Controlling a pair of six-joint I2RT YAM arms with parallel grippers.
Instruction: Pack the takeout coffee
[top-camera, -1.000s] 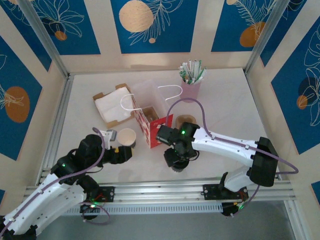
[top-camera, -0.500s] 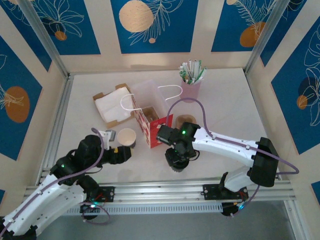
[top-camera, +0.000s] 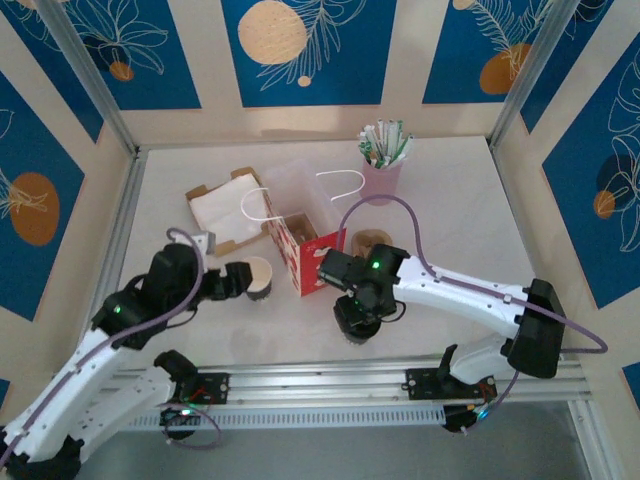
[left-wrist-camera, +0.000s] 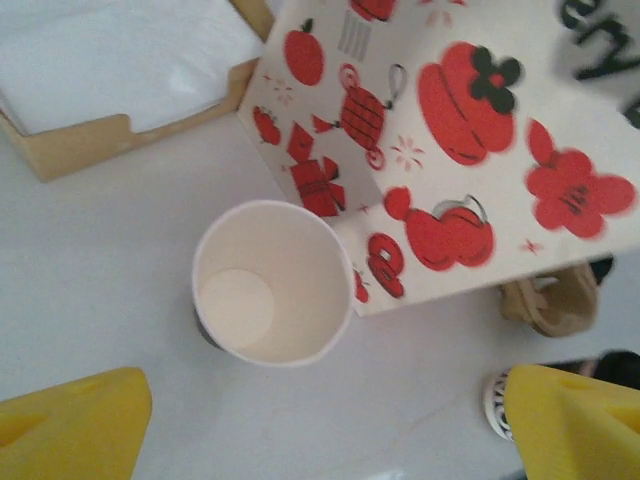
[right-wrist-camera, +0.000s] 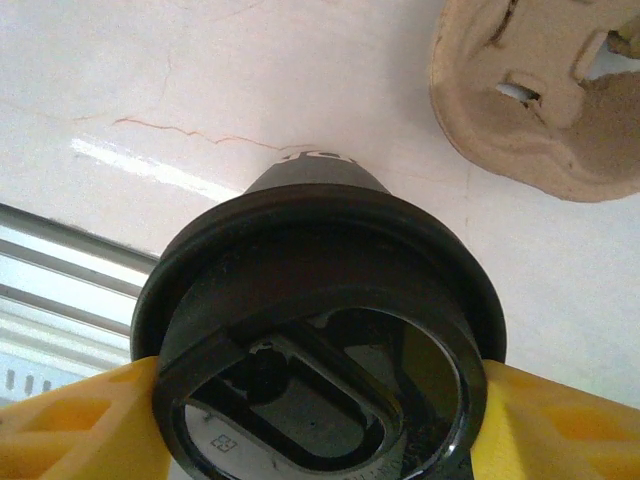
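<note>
A coffee cup with a black lid (right-wrist-camera: 320, 340) stands near the table's front edge, and my right gripper (right-wrist-camera: 320, 420) is shut on it, a yellow finger pressed against each side of the lid. From above, that gripper (top-camera: 357, 322) covers the cup. An open, empty paper cup (left-wrist-camera: 272, 282) stands beside the red-patterned paper bag (left-wrist-camera: 480, 150). My left gripper (left-wrist-camera: 320, 430) hovers over the table just short of it, open, with nothing between its fingers. In the top view the left gripper (top-camera: 240, 281) sits right next to the open cup (top-camera: 257, 277), left of the bag (top-camera: 300, 245).
A cardboard box of white napkins (top-camera: 228, 210) lies behind the open cup. A brown pulp cup carrier (top-camera: 372, 240) rests right of the bag. A pink cup of sticks and straws (top-camera: 383, 165) stands at the back. The aluminium rail (top-camera: 330, 378) runs along the front edge.
My left arm has swung forward, bringing its gripper up to the open cup. The right gripper's jaws have narrowed onto the lidded cup.
</note>
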